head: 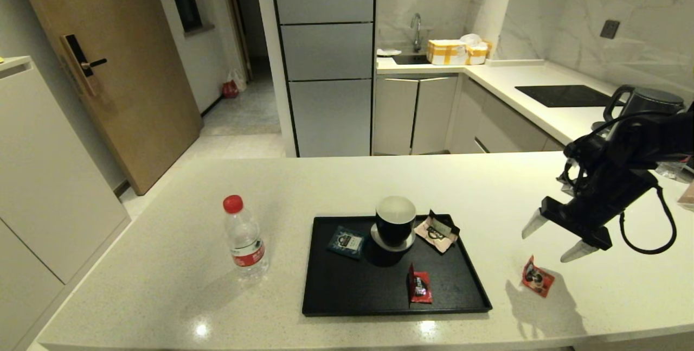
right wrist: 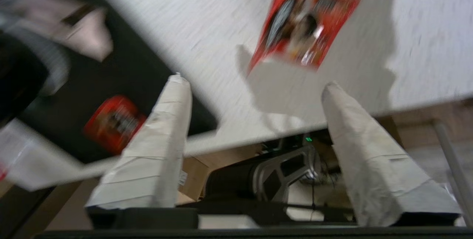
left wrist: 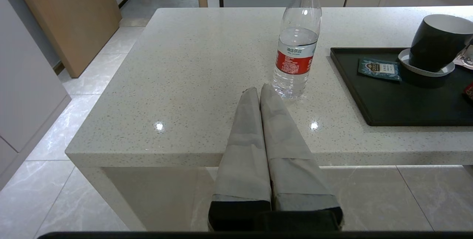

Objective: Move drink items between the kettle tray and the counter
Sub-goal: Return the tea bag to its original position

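Observation:
A red sachet (head: 538,276) (right wrist: 305,21) lies loose on the pale speckled counter (head: 162,286), right of the black kettle tray (head: 347,291). Just above and slightly right of it hovers my right gripper (head: 550,241) (right wrist: 255,82), open, with nothing between its fingers. Another red sachet (head: 420,286) (right wrist: 114,122) rests on the tray near its front right. The clear water bottle (head: 244,240) (left wrist: 297,43) with its red cap stands upright on the counter left of the tray. My left gripper (left wrist: 257,89) is shut and empty, parked at the counter's near edge short of the bottle.
On the tray stand a black mug (head: 394,221) on a saucer, a teal sachet (head: 346,242) and a pale sachet (head: 436,230). A kettle (head: 645,104) and a black hob panel (head: 564,95) sit at the back right. The counter's front edge runs close below the loose sachet.

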`<state>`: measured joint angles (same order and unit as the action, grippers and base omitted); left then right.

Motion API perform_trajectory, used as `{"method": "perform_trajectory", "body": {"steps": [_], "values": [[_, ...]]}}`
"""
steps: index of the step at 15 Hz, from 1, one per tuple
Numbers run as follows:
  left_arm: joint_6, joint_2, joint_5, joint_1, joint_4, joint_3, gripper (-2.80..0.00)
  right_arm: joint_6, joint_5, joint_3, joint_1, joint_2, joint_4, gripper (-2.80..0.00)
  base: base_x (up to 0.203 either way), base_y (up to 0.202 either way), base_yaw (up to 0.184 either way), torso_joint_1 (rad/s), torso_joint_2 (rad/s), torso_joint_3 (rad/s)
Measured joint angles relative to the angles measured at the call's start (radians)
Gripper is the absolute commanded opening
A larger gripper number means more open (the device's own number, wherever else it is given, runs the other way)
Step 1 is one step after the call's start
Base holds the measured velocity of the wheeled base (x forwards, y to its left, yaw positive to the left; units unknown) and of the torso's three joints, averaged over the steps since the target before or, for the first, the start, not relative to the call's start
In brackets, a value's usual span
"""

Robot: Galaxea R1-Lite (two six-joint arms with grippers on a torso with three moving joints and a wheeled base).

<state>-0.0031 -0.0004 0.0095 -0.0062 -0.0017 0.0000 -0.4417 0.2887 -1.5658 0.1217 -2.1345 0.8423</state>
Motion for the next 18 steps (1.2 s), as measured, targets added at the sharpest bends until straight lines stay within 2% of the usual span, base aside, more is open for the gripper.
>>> {"method": "perform_trajectory", "body": {"steps": [1, 5, 10, 14, 18], "values": [[0.0, 0.0, 0.0, 0.0, 0.0, 0.0, -2.8, 0.009, 0.02, 0.032, 0.0, 0.081, 0.001, -2.8, 0.0, 0.0, 0.0, 0.0, 0.0, 0.0], [0.0, 0.0, -0.001, 0.0, 0.0, 0.0, -2.8, 0.058, 0.061, 0.214, -0.013, 0.44, 0.009, -2.8, 0.0, 0.0, 0.0, 0.0, 0.0, 0.0], [0.001, 0.0, -0.001, 0.0, 0.0, 0.0, -2.8, 0.073, 0.063, 0.42, -0.046, 0.913, 0.016, -2.8, 0.0, 0.0, 0.0, 0.0, 0.0, 0.0], [0.001, 0.0, -0.001, 0.0, 0.0, 0.0, -2.8, 0.1, -0.043, 0.48, -0.056, 1.344, 0.016, -2.8, 0.0, 0.0, 0.0, 0.0, 0.0, 0.0], [0.001, 0.0, 0.0, 0.0, 0.0, 0.0, -2.8, 0.253, -0.155, 0.553, -0.078, 1.775, -0.009, -2.8, 0.0, 0.0, 0.0, 0.0, 0.0, 0.0]]}}
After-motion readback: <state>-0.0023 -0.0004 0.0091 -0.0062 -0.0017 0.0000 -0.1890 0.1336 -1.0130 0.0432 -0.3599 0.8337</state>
